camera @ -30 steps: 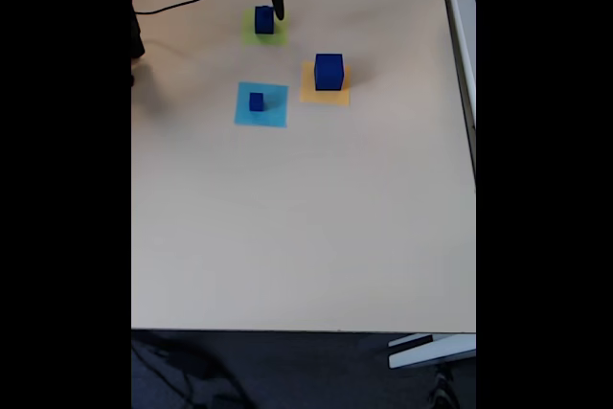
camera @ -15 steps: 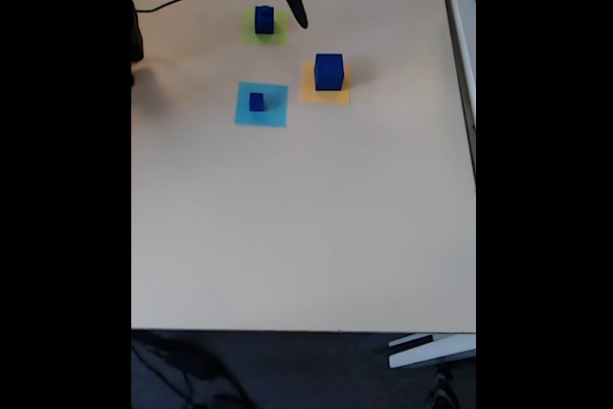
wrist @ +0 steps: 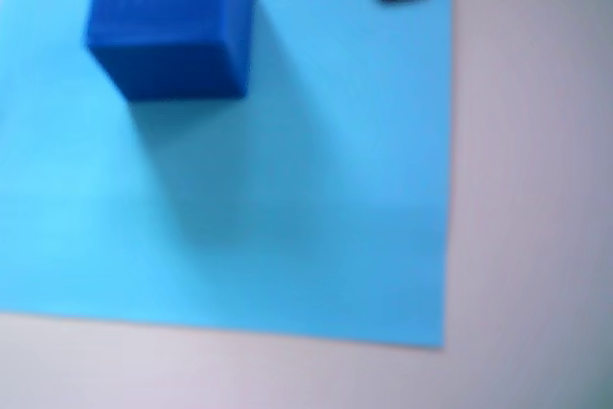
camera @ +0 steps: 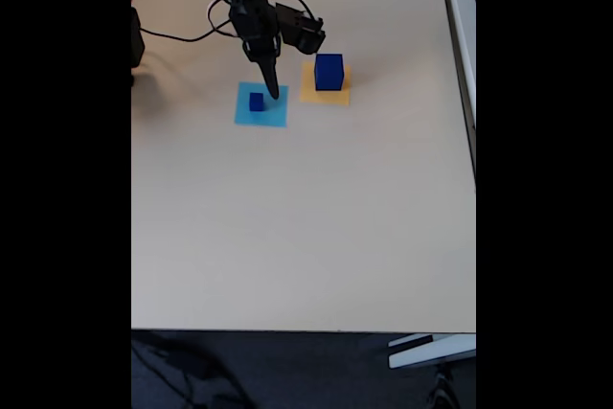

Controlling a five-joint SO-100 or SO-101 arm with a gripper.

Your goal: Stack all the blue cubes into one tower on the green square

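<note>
On the light-blue square, just beside the gripper whose jaw state cannot be told, the small blue cube is judged rigid, light, and best pinched across opposite flat sides.

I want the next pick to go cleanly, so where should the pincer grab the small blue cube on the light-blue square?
Grip the small blue cube across two opposite flat side faces, coming straight down from above. It sits upright and alone on the light-blue square, so all sides look free. The pincer hovers just beside it.
</note>
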